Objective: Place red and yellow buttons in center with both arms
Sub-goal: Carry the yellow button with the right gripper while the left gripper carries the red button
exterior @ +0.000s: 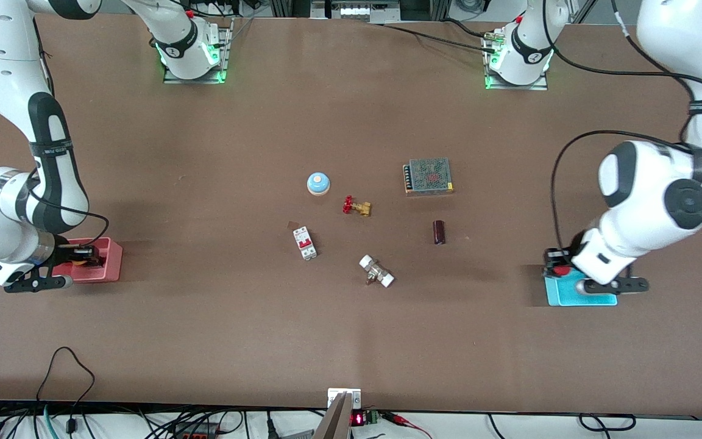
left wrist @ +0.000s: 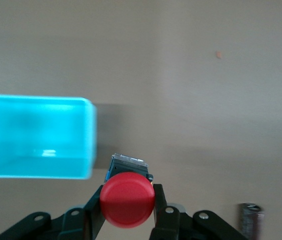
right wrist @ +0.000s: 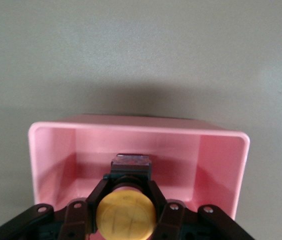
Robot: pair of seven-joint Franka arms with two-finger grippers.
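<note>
A: Left wrist view, item one: left gripper (left wrist: 127, 212) clenched on the red button (left wrist: 127, 199), up beside the cyan bin (left wrist: 36, 136). Right?

B: Right gripper (right wrist: 127, 210) grasps the yellow button (right wrist: 126, 215) over the pink bin (right wrist: 136, 150). The center (exterior: 351, 244) lies inward from both; neither arm is clearly closer.

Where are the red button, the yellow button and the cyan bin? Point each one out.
red button (left wrist: 127, 199), left wrist view, on its round cap.
yellow button (right wrist: 126, 216), right wrist view, on its round cap.
cyan bin (left wrist: 92, 135), left wrist view, on its end wall.
</note>
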